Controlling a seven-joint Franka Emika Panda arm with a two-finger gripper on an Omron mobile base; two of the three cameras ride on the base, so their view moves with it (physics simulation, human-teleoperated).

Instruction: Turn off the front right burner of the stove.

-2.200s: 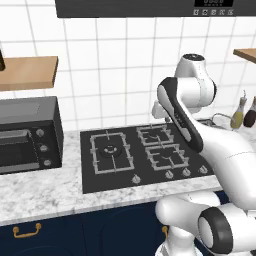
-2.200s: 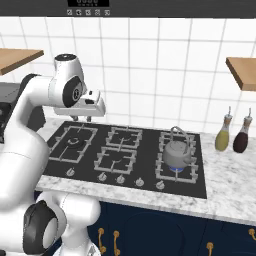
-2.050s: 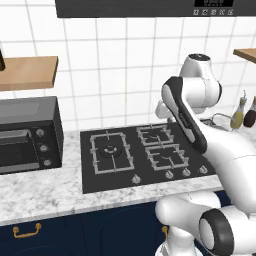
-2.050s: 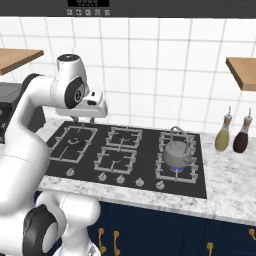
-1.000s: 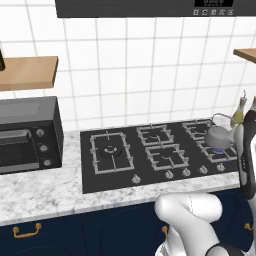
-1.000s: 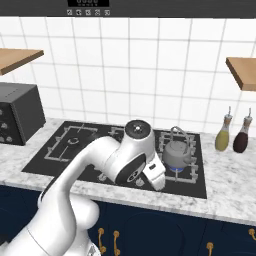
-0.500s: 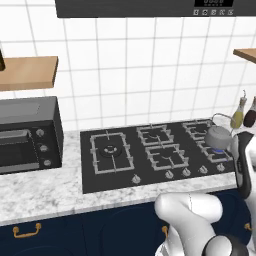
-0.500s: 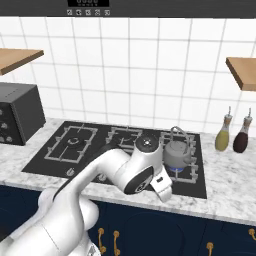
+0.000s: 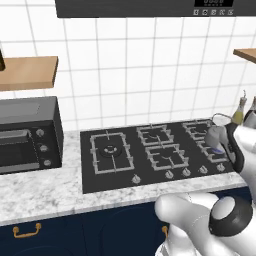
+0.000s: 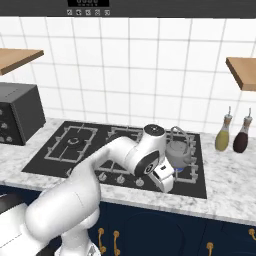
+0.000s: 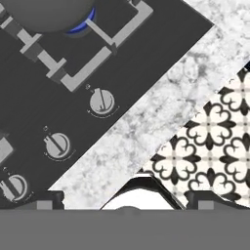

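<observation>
Five grated burners mark the stove in the left base view. Right base view: the front right burner lies under a kettle, gripper poised above the knob row, aperture indeterminate. Hand view: three silver knobs, fingertips empty.

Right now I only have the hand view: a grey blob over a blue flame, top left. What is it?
Observer: A kettle, sitting on the front right burner; the right base view shows it.
Operator: How many knobs in the row? I see three.
Observer: Five knobs, along the front edge of the stove in the left base view.
Operator: Anything right of the stove?
Observer: Two bottles stand on the counter by the wall.
</observation>
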